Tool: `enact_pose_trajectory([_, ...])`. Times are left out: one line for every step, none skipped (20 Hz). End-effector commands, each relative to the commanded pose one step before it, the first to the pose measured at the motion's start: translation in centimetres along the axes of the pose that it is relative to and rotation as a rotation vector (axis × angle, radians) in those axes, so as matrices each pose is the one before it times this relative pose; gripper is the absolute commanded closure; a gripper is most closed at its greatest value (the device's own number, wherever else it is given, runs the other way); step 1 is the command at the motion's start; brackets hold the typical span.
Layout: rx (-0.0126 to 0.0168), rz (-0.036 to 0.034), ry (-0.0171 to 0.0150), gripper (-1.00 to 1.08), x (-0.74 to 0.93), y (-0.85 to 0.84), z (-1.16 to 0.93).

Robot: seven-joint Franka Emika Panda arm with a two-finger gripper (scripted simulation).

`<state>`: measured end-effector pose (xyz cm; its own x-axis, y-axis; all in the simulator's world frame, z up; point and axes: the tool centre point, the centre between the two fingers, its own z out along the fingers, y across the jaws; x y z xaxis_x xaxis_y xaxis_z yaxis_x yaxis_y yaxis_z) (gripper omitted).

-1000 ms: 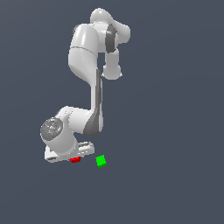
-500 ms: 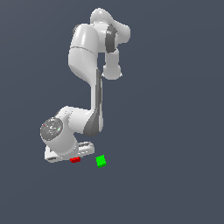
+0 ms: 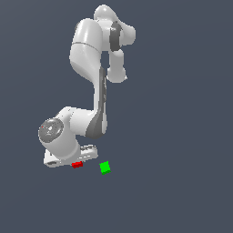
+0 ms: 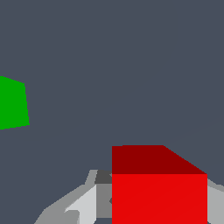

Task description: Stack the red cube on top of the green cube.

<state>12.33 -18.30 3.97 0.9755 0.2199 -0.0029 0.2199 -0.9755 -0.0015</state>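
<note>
The arm has shifted slightly: the pincer [image 3: 77,160] stays low at the red cube [image 3: 77,164], grip state indeterminate, green cube [image 3: 105,167] beside it, lift pending.

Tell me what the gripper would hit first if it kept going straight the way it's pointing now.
Likely the red cube: it sits right at the gripper, which points down. The green cube lies off to the side, out of that line. Depth is unclear.

**No readable text**

No letters, numbers, brand marks or signs can be read in either view. The white arm [image 3: 93,68], the red cube [image 4: 159,188] and the green cube [image 4: 13,103] all show plain, unmarked faces.
</note>
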Motion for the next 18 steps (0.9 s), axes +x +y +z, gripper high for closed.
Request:
enact_pose_trajectory([-0.00117,-0.00002,0.00230,1.08,0.044,0.021,-1.650])
enact_pose_trajectory([0.00000,0.00000,0.00000,1.08,-0.007,-0.004,-0.787])
enact_pose_trajectory([0.00000,0.00000,0.00000,1.08,-0.008,-0.004,-0.792])
enact_pose_trajectory([-0.00026,-0.00002,0.00041,1.08,-0.011,-0.007,-0.775])
enact_pose_trajectory([0.00000,0.00000,0.00000,1.08,-0.008,-0.004,-0.682])
enact_pose_trajectory([0.00000,0.00000,0.00000,1.08,-0.007,-0.003,-0.623])
enact_pose_trajectory([0.00000,0.00000,0.00000,1.08,-0.005,-0.002,-0.561])
enact_pose_trajectory([0.00000,0.00000,0.00000,1.08,-0.002,-0.001,-0.499])
enact_pose_trajectory([0.00000,0.00000,0.00000,1.08,0.002,0.001,-0.435])
enact_pose_trajectory([0.00000,0.00000,0.00000,1.08,0.006,0.003,-0.371])
enact_pose_trajectory([0.00000,0.00000,0.00000,1.08,0.011,0.005,-0.305])
enact_pose_trajectory([0.00000,0.00000,0.00000,1.08,0.017,0.008,-0.239])
enact_pose_trajectory([0.00000,0.00000,0.00000,1.08,0.023,0.011,-0.172])
enact_pose_trajectory([0.00000,0.00000,0.00000,1.08,0.029,0.014,-0.105])
enact_pose_trajectory([0.00000,0.00000,0.00000,1.08,0.033,0.016,-0.036])
enact_pose_trajectory([0.00000,0.00000,0.00000,1.08,0.022,0.011,0.007])
enact_pose_trajectory([0.00000,0.00000,0.00000,1.08,0.007,0.004,0.006])
enact_pose_trajectory([-0.00033,0.00002,0.00078,1.08,-0.014,-0.005,0.016])
